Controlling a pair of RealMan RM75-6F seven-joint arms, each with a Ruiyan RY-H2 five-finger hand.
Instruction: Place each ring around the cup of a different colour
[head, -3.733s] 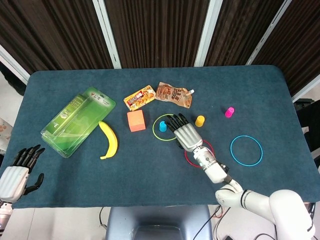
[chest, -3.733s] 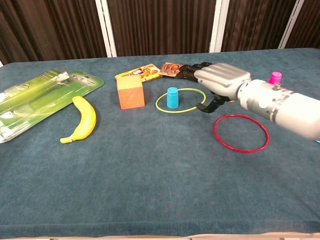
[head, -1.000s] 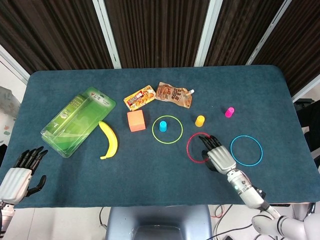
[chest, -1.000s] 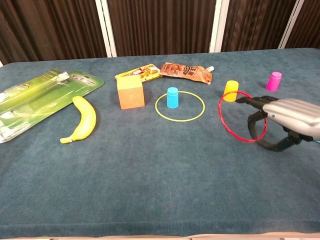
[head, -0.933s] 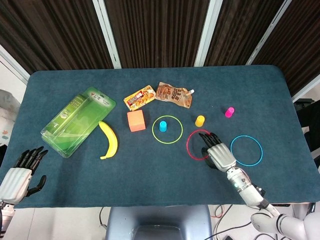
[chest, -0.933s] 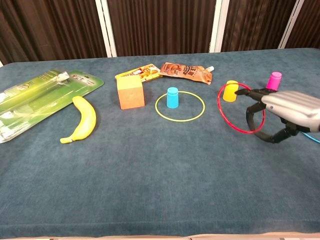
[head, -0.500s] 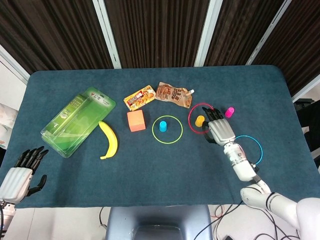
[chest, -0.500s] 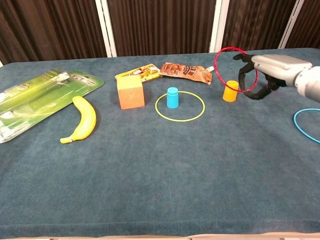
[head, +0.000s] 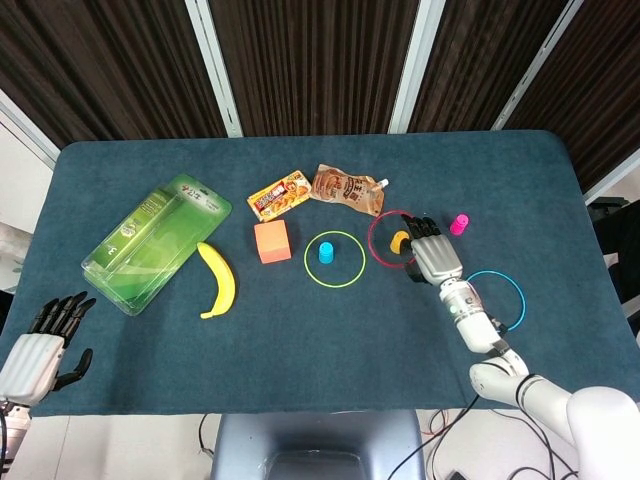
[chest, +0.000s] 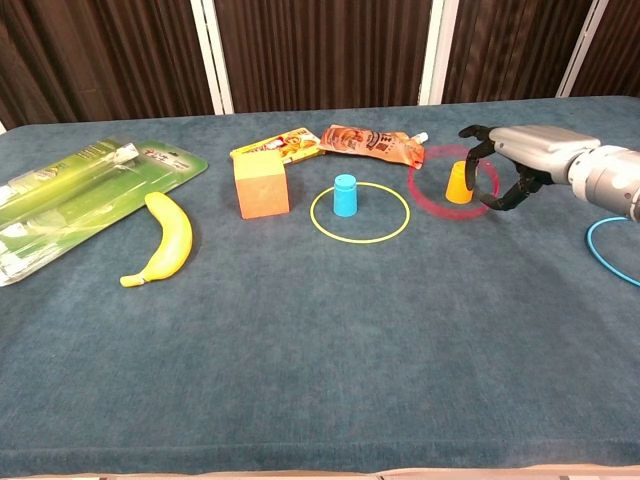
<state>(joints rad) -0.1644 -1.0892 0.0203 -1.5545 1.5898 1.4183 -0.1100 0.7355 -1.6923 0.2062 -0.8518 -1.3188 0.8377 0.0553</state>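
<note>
Three rings lie on the table, the red ring (chest: 444, 183) blurred around the yellow cup (chest: 459, 182).
Right robot hand (chest: 520, 155) is at the red ring's right side with fingers curled; whether it grips the ring cannot be told. The yellow-green ring (head: 335, 259) circles the blue cup (head: 326, 250) mid-table. The blue ring (head: 497, 300) lies near the right edge, partly crossed by the forearm and cut off in the chest view; the pink cup (head: 459, 223) stands apart from it. Left robot hand (head: 32, 352) rests released at the near left corner, seen only from the head.
</note>
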